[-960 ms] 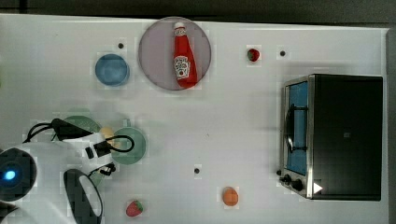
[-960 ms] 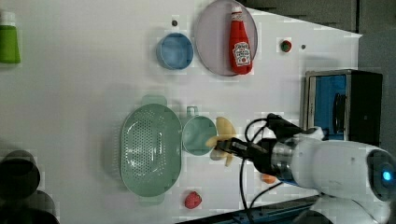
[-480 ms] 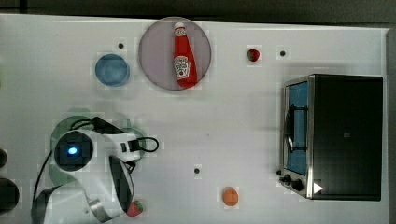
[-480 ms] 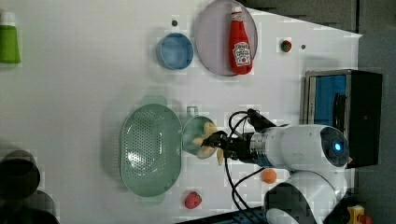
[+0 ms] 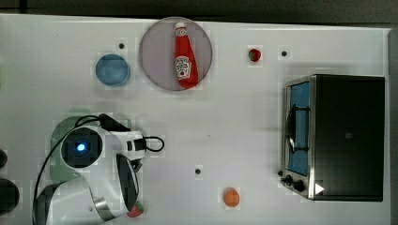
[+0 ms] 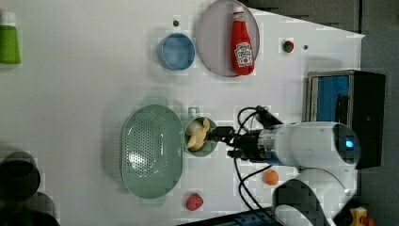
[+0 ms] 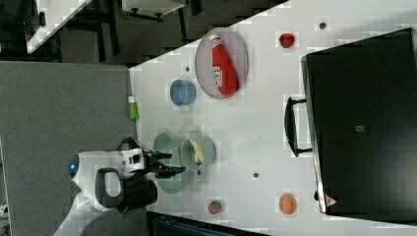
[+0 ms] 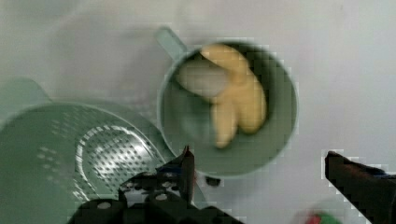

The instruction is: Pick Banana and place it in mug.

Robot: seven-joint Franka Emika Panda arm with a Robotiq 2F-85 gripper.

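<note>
The yellow banana [image 6: 197, 135] lies curled inside the small mint-green mug [image 6: 212, 143], which stands right beside the colander. In the wrist view the banana [image 8: 238, 105] rests against the mug's [image 8: 187, 126] inner wall. My gripper [image 8: 258, 154] hangs above the mug's rim, open, its fingers spread wide with nothing between them. In the left view the gripper [image 6: 226, 141] sits just to the left view's right of the mug. In the right view the banana [image 7: 197, 150] shows in the mug [image 7: 209, 152], with the gripper [image 7: 169, 164] over the colander side.
A perforated green colander [image 6: 150, 150] touches the mug. A blue bowl [image 6: 176, 51], a plate [image 6: 214, 28] with a ketchup bottle [image 6: 242, 37], a toaster oven [image 6: 339, 113], a strawberry [image 6: 194, 201] and an orange [image 6: 270, 177] lie around.
The gripper carried the banana from beside the mug to over it, then its fingers spread and the banana dropped into the mug.
</note>
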